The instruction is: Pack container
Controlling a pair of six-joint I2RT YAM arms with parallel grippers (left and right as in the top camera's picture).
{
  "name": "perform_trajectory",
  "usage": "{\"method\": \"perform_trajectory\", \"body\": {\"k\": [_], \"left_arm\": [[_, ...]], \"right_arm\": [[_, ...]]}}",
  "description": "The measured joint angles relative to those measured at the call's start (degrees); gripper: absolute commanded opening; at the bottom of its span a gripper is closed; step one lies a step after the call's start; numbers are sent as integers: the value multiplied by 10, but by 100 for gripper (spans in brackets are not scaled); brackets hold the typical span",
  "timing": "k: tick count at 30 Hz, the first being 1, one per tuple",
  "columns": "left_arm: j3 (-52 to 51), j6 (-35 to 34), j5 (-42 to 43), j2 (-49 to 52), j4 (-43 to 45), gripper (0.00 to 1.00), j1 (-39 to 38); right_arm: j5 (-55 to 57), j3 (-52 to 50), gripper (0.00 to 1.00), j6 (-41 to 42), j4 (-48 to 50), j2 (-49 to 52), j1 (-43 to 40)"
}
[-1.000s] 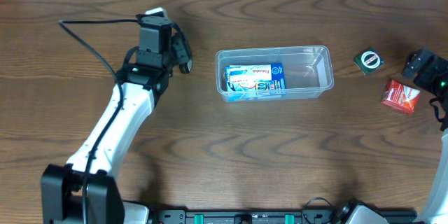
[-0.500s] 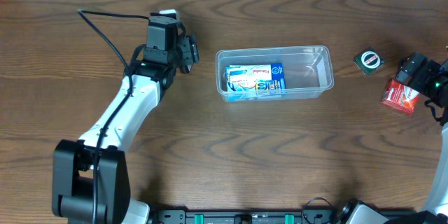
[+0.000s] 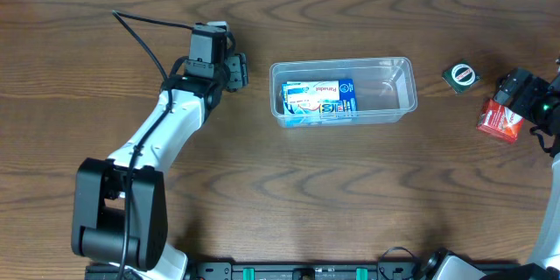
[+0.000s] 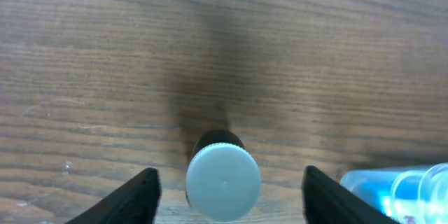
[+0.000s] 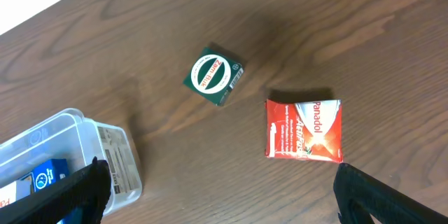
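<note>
The container (image 3: 385,74) is a clear tub at mid-table with a blue-and-white box (image 3: 319,98) lying in its left half. My left gripper (image 3: 234,70) hovers just left of the tub. In the left wrist view a small dark bottle with a white cap (image 4: 222,182) stands between the fingers of my left gripper (image 4: 231,197), with a gap on each side. The tub's corner (image 4: 420,189) shows at lower right there. My right gripper (image 3: 522,90) is open above a red packet (image 5: 304,130), with a green box (image 5: 213,75) nearby.
The green box (image 3: 461,75) and red packet (image 3: 497,121) lie right of the tub on the wooden table. The tub's right end (image 5: 63,154) shows at the lower left of the right wrist view. A black cable trails from the left arm.
The left arm has swung its gripper a little right, closer to the tub's left end. The right gripper has shifted slightly left over the red packet.
</note>
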Motion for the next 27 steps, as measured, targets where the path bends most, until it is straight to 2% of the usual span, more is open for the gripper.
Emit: {"method": "perform_trajectory", "body": {"k": [11, 19, 27], "left_arm": [[0, 0, -2, 0, -1, 62, 0], [0, -1, -10, 3, 0, 53, 0], [0, 3, -11, 3, 1, 52, 0]], "right_arm": [[0, 0, 99, 0, -5, 0, 0], [0, 0, 99, 0, -5, 0, 0], [0, 0, 99, 0, -7, 0, 0]]}}
